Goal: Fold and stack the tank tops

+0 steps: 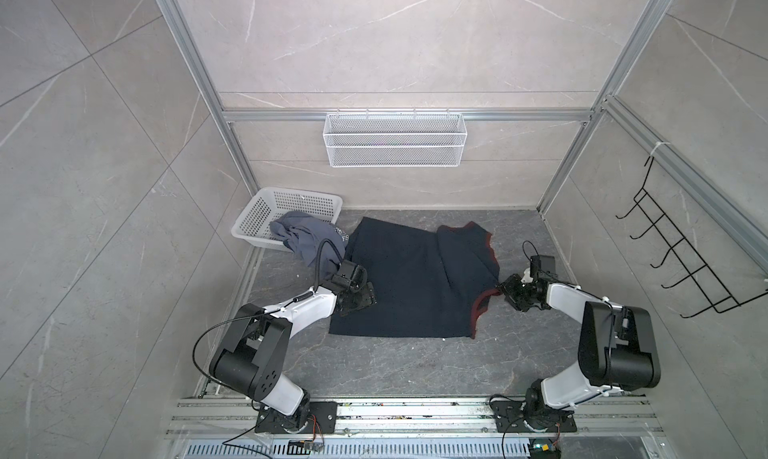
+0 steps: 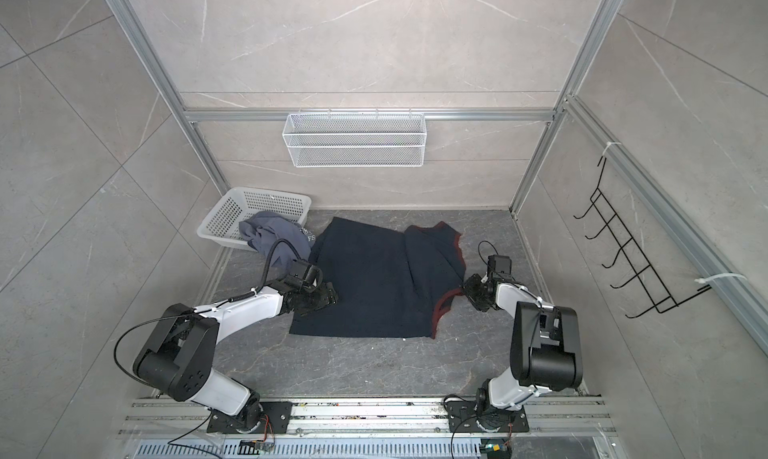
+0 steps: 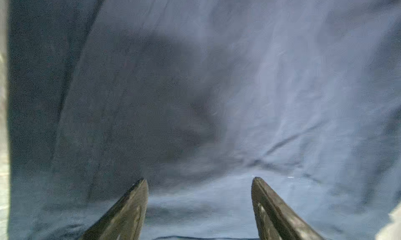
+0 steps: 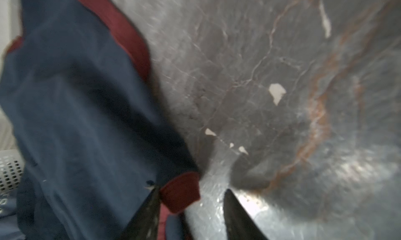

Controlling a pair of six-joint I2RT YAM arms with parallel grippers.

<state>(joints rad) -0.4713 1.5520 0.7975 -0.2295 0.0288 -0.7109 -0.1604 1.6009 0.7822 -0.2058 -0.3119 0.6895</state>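
Observation:
The dark navy tank top lies spread on the table, its red-trimmed end partly folded over on the right. The slate blue-grey tank top is crumpled, hanging half out of the white plastic basket. My left gripper sits open, low over the navy cloth at its left edge. My right gripper is at the top's right side, its jaws apart around a red-trimmed strap end that lies against one finger.
The dark marbled table has the basket at its back left corner. A white wire basket hangs on the back wall. A black hook rack is mounted on the right wall. Aluminium frame posts border the table.

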